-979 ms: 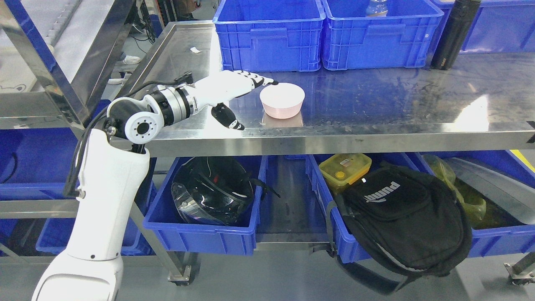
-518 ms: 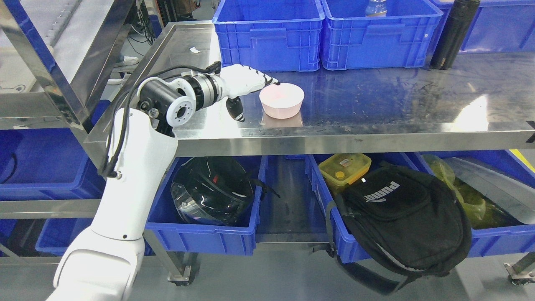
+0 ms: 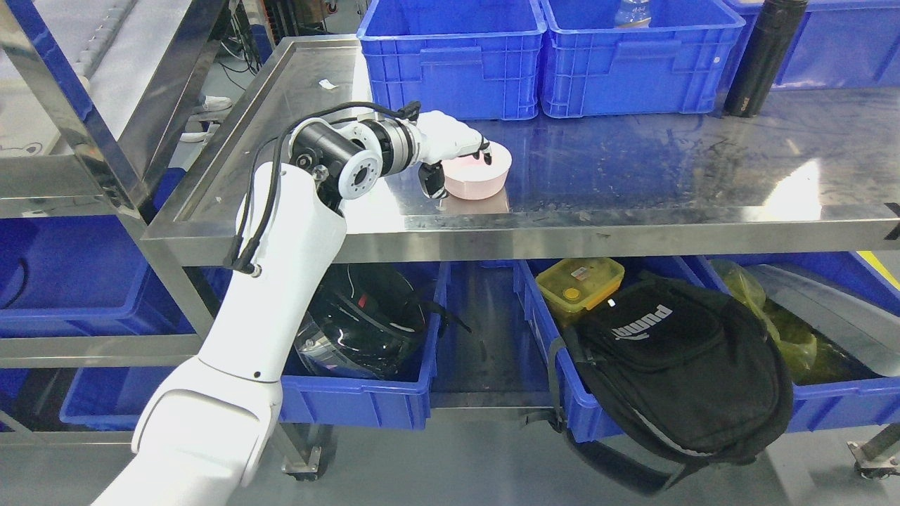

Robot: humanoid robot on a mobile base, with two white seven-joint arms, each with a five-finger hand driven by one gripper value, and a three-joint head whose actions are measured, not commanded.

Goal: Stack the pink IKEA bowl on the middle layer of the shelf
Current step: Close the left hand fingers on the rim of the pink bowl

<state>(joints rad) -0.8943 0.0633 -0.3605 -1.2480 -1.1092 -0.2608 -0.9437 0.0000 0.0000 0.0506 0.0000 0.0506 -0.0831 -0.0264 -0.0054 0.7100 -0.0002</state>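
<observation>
Left hand (image 3: 453, 151) curled over pink bowl (image 3: 478, 179) rim (thumb outside, fingers inside), closing on it

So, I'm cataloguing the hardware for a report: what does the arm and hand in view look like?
The left arm has glossy white shells, a black and silver round joint near the wrist, and black cables looping outside. The left hand is white with black-tipped fingers. No right arm shows.

Grey floor (image 3: 478, 464), steel shelving (image 3: 633, 228), blue crates (image 3: 453, 63).
</observation>
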